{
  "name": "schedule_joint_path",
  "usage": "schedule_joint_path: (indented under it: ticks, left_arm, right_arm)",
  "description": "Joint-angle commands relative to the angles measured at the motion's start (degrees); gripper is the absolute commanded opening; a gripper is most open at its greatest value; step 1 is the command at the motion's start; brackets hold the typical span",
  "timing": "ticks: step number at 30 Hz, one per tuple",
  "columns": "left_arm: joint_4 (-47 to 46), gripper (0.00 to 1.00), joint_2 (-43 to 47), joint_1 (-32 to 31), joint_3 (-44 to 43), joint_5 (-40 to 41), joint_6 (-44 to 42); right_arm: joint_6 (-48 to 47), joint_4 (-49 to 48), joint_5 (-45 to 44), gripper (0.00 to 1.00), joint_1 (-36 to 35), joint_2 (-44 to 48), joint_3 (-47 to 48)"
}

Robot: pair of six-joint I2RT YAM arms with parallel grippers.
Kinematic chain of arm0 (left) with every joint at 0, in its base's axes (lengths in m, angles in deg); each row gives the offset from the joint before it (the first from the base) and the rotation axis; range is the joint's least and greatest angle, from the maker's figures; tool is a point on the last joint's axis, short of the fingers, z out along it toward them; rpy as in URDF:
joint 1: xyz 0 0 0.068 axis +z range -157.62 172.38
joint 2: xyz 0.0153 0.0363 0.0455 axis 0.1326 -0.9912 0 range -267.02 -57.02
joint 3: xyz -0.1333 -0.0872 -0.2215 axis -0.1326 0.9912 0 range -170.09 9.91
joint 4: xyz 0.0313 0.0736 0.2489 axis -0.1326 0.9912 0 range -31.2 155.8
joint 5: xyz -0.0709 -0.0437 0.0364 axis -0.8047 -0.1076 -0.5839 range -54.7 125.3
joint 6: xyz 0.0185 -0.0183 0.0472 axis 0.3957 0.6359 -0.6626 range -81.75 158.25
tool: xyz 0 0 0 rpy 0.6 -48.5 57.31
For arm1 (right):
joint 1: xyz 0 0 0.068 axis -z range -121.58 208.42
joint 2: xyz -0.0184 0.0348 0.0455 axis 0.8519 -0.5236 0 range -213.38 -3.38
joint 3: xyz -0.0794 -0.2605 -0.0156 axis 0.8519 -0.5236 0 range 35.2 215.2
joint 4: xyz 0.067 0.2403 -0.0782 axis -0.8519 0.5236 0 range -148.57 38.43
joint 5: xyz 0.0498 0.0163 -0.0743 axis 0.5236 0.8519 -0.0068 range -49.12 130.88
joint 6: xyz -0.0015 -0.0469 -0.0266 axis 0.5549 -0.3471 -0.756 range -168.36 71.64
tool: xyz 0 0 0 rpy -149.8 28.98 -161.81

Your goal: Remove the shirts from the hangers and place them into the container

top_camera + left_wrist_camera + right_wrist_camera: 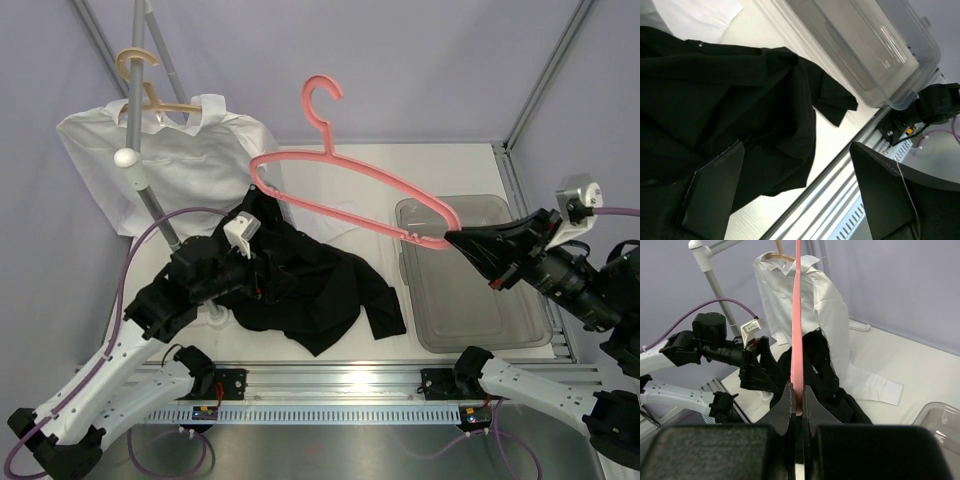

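- While the thin pink plastic hanger (797, 315) is pinched at 1 end between the closed fingers of the right gripper (798, 400), it is held in the air above the white table (450, 165), with its hook pointed towards the far wall.
- The left gripper (795, 150) is seen with its 2 fingers spread wide. Nothing is gripped between them, and they are poised well above the soft black fabric shirt (300, 285).
- The black shirt is crumpled on the table just left of the shallow clear greyish plastic container (480, 300), with 1 corner near its rim. A fold is raised towards the pink hanger's far end, and whether it is caught there cannot be told.
- The collared white shirt (190, 160) is hung on the pale tan hanger (121, 63) at the grey metal rack pole (152, 205) on the far left, well apart from the container.
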Motion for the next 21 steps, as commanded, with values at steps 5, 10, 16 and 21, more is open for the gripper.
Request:
schedule_joint_path:
  ticks: [5,10,16,21]
  left_arm:
    - [-5.9,0.98,3.8,-7.9,6.4,20.3,3.0]
    - [-12.0,0.99,4.1,-12.1,13.6,36.0,7.0]
    - [-24.0,0.99,-1.8,-16.2,24.6,50.3,15.1]
    - [-32.7,0.99,-11.9,-18.3,26.9,57.3,17.9]
  right_arm:
    - [-0.7,-6.4,13.4,0.0,0.0,-10.5,5.5]
    - [-0.8,-8.3,17.9,0.0,-0.1,-15.2,7.5]
    - [-0.2,-9.9,22.9,0.0,-0.1,-18.8,9.5]
    - [-0.7,-10.9,25.1,0.0,0.0,-20.8,8.9]
